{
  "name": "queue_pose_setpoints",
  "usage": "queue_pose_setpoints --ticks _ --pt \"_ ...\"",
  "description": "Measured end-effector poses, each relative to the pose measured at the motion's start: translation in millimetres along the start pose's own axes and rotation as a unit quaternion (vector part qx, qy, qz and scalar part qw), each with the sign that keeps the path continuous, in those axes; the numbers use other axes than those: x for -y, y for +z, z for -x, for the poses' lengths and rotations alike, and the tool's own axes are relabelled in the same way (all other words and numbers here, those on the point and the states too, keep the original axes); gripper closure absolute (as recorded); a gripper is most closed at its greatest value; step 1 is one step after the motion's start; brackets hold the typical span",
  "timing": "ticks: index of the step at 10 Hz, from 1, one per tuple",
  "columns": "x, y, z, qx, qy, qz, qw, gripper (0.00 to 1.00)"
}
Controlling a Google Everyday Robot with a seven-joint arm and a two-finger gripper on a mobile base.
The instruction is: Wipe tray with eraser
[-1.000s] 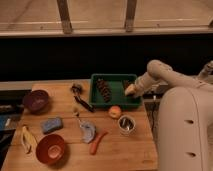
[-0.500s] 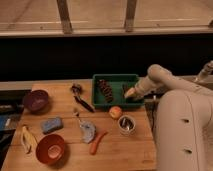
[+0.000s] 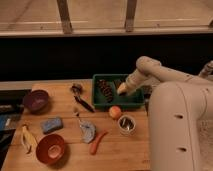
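Observation:
The green tray [image 3: 131, 103] lies at the back right of the wooden table. My arm reaches down from the right, and my gripper [image 3: 121, 89] is inside the tray, low over its floor near the middle. Its tip looks shut. The eraser does not show on its own, and I cannot tell whether it is between the fingers. A dark, ridged brown object [image 3: 105, 90] lies in the left half of the tray, just left of the gripper.
An orange fruit [image 3: 115, 111] and a small metal cup [image 3: 126, 123] sit in front of the tray. A dark utensil [image 3: 81, 97], blue sponge [image 3: 52, 124], grey object [image 3: 87, 130], red bowl [image 3: 50, 148], purple bowl [image 3: 36, 100] and banana [image 3: 25, 137] lie to the left. My white body [image 3: 180, 130] fills the right.
The gripper has shifted a little to the left inside the tray, closer to the brown object. Nothing else on the table has moved.

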Motion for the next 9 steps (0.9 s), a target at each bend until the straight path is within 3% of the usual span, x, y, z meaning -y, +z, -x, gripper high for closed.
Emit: queue_pose_setpoints --ticks 4,9 --pt "31.9 1.7 -15.0 -0.016 0.029 -0.049 0.9982 1.0" --pt "42.5 -1.8 -7.8 -0.009 0.04 -0.078 0.9961 1.0"
